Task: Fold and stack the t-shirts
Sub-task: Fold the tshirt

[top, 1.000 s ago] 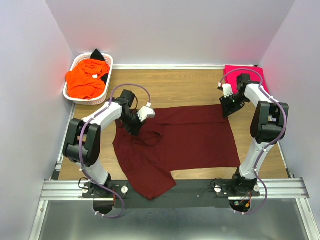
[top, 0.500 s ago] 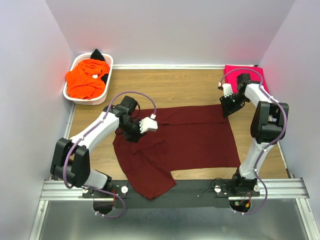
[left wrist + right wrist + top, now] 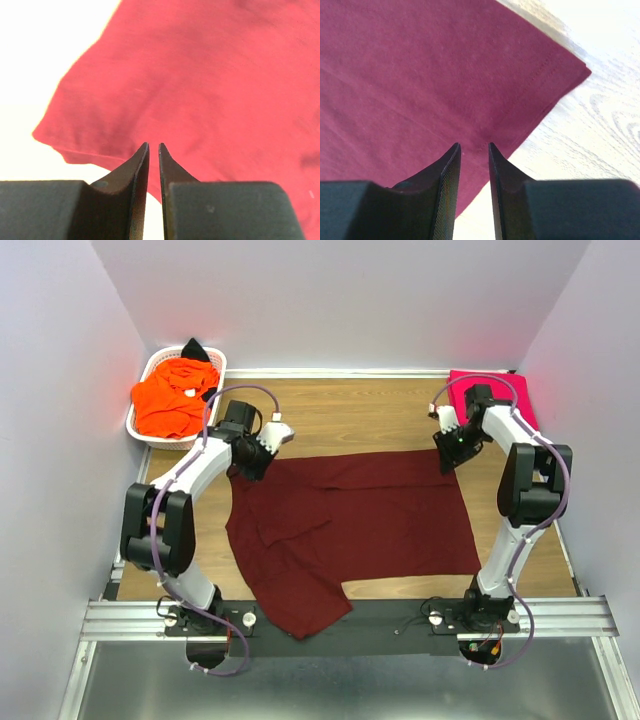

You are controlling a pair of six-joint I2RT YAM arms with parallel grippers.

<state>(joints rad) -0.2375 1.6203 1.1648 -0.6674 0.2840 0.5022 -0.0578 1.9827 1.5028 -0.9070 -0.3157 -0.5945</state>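
The dark maroon t-shirt (image 3: 355, 520) lies spread flat across the middle of the table, one sleeve hanging toward the near edge. My left gripper (image 3: 252, 456) hovers over its far left sleeve (image 3: 100, 115); its jaws are shut with only a hairline gap and hold nothing. My right gripper (image 3: 452, 446) sits over the shirt's far right corner (image 3: 560, 75), the fingers a little apart, with flat cloth and bare table showing between them. A folded bright pink t-shirt (image 3: 490, 390) lies at the back right. Orange (image 3: 170, 400) and black (image 3: 195, 348) shirts are in the basket.
The white lattice basket (image 3: 215, 368) stands at the back left corner against the wall. Side walls close in on both sides. Bare wooden tabletop (image 3: 360, 420) runs behind the maroon shirt, and a metal rail (image 3: 340, 618) carries the arm bases at the near edge.
My left gripper has swung from the shirt's chest area back and left to the far left sleeve. The right gripper has shifted slightly left at the far right corner. The shirt lies much as before.
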